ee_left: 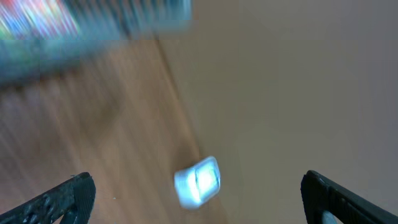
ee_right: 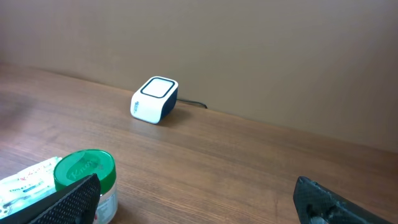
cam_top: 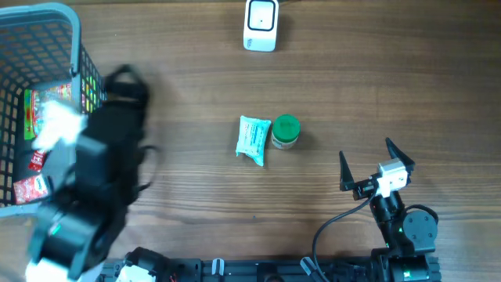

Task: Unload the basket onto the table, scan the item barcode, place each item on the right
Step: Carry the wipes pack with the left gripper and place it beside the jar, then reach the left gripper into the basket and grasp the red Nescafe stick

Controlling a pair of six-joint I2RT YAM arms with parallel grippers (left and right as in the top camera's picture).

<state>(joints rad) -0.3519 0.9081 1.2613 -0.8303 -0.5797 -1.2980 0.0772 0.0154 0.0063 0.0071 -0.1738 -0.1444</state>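
Note:
The white barcode scanner (cam_top: pixel 261 24) stands at the far middle of the table, also seen as the scanner (ee_right: pixel 154 99) in the right wrist view and as a blurred scanner (ee_left: pixel 198 182) in the left wrist view. A teal packet (cam_top: pixel 253 140) and a green-lidded jar (cam_top: pixel 285 131) lie side by side mid-table. My left gripper (ee_left: pixel 196 186) is open and empty, its arm blurred beside the basket. My right gripper (cam_top: pixel 365 150) is open at the near right, with the jar (ee_right: pixel 87 177) well off to its left.
A grey-blue wire basket (cam_top: pixel 81 64) stands at the far left and holds a colourful packet (cam_top: pixel 47 102) and red packets (cam_top: pixel 30 186). The scanner's cable runs off the far edge.

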